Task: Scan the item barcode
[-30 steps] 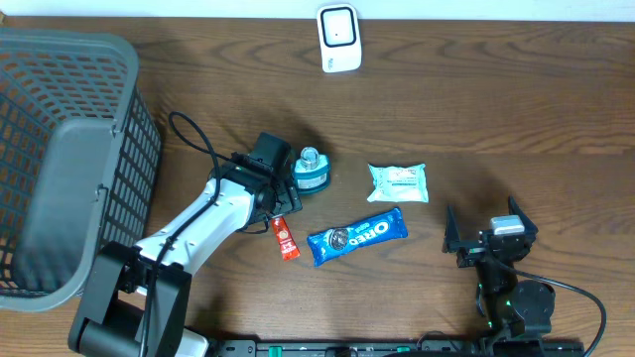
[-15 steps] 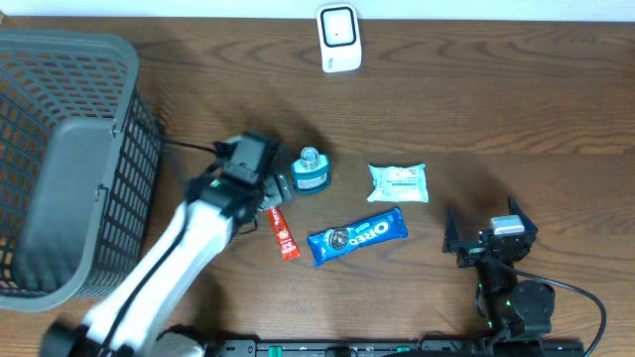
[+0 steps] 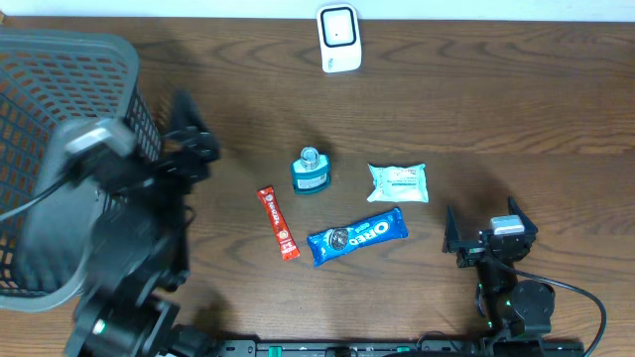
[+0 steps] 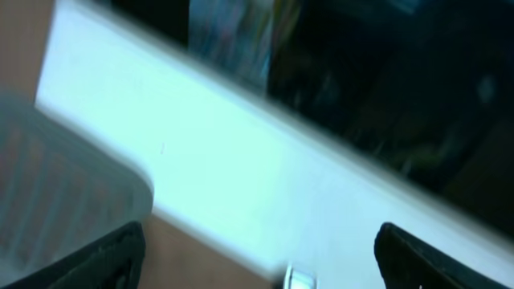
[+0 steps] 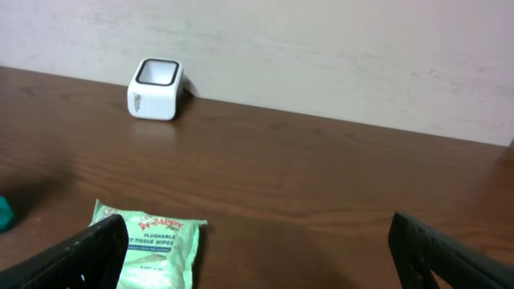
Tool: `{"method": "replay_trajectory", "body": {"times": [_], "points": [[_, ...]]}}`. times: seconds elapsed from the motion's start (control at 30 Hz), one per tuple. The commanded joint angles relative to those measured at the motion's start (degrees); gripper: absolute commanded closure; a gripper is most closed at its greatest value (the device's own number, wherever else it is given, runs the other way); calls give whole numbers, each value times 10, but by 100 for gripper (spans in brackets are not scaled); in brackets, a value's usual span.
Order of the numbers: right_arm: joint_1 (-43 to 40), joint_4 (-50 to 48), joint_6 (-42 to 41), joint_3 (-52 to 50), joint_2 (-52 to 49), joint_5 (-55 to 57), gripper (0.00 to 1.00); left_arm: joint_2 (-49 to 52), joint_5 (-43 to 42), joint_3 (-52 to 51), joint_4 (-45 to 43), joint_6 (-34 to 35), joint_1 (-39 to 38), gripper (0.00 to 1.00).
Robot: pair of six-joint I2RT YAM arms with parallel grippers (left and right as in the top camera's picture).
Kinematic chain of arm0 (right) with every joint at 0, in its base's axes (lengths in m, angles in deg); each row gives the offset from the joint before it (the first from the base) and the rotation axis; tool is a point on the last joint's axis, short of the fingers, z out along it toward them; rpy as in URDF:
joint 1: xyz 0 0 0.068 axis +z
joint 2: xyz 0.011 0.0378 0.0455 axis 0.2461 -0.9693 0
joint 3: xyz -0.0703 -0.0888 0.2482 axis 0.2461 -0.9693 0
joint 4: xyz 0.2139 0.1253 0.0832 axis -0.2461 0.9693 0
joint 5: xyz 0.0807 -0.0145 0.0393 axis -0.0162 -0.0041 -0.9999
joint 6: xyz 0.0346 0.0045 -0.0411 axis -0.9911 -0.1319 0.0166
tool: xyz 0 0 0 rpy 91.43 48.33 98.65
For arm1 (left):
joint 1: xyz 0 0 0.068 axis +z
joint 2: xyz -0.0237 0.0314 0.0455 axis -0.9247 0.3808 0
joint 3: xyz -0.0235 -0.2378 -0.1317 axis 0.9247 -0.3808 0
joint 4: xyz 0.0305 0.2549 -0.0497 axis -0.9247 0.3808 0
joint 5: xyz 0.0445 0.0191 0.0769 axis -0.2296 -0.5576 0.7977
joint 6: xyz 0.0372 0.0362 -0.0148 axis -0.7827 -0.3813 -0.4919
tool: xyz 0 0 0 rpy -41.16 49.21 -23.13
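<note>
A: Which step is the robot on?

B: By the look of the claws, the one where the left arm draws back from the goods, empty. The right claw (image 5: pixel 265 261) sits low at the near edge of the bench (image 3: pixel 516 119), jaws spread wide with nothing between them. The left claw (image 4: pixel 261 265) is spread just as wide and is also empty.

A: And the left arm's pose?

B: The left arm (image 3: pixel 119 218) shows as a blur, lifted off the bench beside the basket (image 3: pixel 60 89). Its claw is tipped up toward the far wall, not down at the goods.

A: Where are the things to scan?

B: All lie on the bench, to the right of the left claw and well apart from it. The red sachet (image 3: pixel 279 222) is nearest, then the small bottle (image 3: pixel 310 172) and the cookie packet (image 3: pixel 357 235). Last is the wipes pack (image 3: pixel 398 182), ahead and left of the right claw. Which one is meant cannot be told.

A: The next move?

B: Probably the left arm draws further back over the basket, empty, while the right stays still. It carries no item to the scanner (image 3: pixel 338 38), farthest off by the wall.
</note>
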State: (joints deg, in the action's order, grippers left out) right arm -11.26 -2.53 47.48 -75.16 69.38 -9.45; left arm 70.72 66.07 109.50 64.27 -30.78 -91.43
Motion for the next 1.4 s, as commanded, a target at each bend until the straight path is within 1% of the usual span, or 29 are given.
{"method": "replay_trajectory", "body": {"times": [0.0, 0.13, 0.17, 0.2, 0.3, 0.43, 0.7, 0.9, 1.07, 1.27, 1.37], "points": [[4, 2, 8, -1, 3, 3, 1, -14, 40, 7, -59, -143, 0, 9], [4, 2, 8, -1, 3, 3, 1, -8, 124, 7, -134, -248, 0, 9], [4, 2, 8, -1, 3, 3, 1, 1, 170, 7, -169, -306, 0, 9], [4, 2, 8, -1, 3, 3, 1, 6, 188, 7, -188, -339, 0, 9], [4, 2, 8, -1, 3, 3, 1, 15, 201, 7, -218, -440, 0, 9], [4, 2, 8, -1, 3, 3, 1, 19, 205, 7, -227, -496, 0, 8], [4, 2, 8, -1, 3, 3, 1, 24, 226, 7, -237, -519, 5, 8], [4, 2, 8, -1, 3, 3, 1, 24, 225, 7, -239, -523, 66, 8], [4, 2, 8, -1, 3, 3, 1, 9, 225, 7, -238, -498, 103, 8], [4, 2, 8, -1, 3, 3, 1, -35, 223, 7, -218, -458, 105, 8], [4, 2, 8, -1, 3, 3, 1, -66, 223, 6, -214, -452, 105, 8]]}}
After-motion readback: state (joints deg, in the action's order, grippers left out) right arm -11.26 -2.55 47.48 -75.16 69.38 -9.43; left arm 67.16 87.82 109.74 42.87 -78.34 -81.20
